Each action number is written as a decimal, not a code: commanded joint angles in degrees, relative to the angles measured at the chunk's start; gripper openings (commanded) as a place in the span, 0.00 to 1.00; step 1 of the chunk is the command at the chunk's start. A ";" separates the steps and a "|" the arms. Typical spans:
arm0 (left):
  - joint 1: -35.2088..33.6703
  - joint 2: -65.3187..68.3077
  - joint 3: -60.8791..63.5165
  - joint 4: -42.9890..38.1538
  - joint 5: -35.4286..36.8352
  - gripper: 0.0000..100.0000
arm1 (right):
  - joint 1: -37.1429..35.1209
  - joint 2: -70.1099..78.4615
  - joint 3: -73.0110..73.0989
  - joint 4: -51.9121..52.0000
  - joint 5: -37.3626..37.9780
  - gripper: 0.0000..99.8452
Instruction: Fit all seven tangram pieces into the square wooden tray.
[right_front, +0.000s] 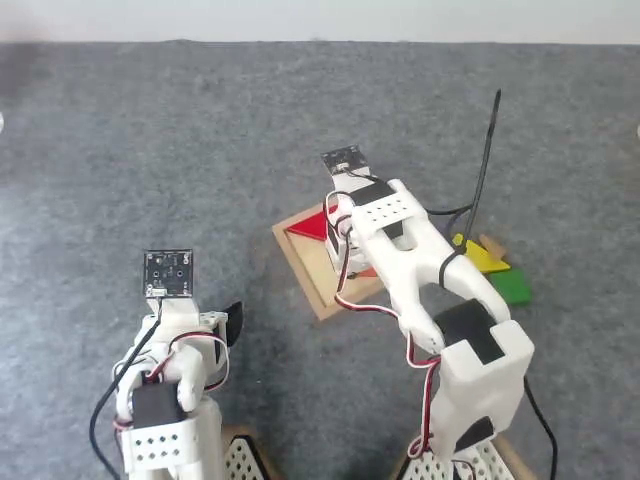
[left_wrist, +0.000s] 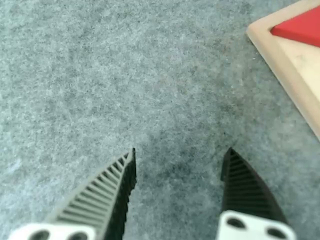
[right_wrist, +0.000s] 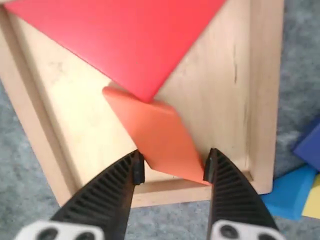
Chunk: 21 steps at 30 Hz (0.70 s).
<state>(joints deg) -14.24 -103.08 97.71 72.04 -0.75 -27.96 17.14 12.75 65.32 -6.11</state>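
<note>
We start at the right pincer (right_wrist: 173, 165): its two ribbed jaws are closed across the narrow width of the orange parallelogram (right_wrist: 160, 130), one tip against each long edge, so we judge it gripped rather than merely straddled. The piece is inside the tray (right_wrist: 262, 100), near a corner, and its far end touches the point of the red triangle (right_wrist: 135, 35), which already lies flat on the tray floor. The orange piece's long axis runs from that red point back toward the pincer and the tray's nearer rim, slanting across the bare wood. Whatever comes next depends on that slant, because the piece has to lie flush along the red edge or a wall.

The left pincer (left_wrist: 180, 155) hangs open and empty above the grey carpet (left_wrist: 100, 75), with the tray's corner (left_wrist: 280, 55) well off to one side. The right arm is therefore much the nearer to the work.

Beyond the tray's rim lie blue pieces (right_wrist: 287, 192) and, in the high view, a yellow piece (right_front: 480, 255) and a green piece (right_front: 512, 290), all out on the carpet.

From above, the right arm (right_front: 420, 260) covers most of the tray's inside. We cannot tell whether the orange piece sits flat or is tipped up at the gripped end, and we cannot count all seven pieces
</note>
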 joint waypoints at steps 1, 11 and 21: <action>-0.09 -1.23 -1.27 0.26 0.44 0.27 | 1.54 -0.92 -0.26 -1.89 -0.88 0.19; -0.09 -1.23 -1.27 0.26 0.44 0.27 | -0.57 -0.75 -0.44 -8.92 13.10 0.19; -0.09 -1.23 -1.27 0.26 0.44 0.27 | -0.92 -0.40 -0.18 -8.57 30.86 0.08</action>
<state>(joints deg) -14.24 -103.08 97.71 72.04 -0.75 -28.48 17.23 12.92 57.14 21.49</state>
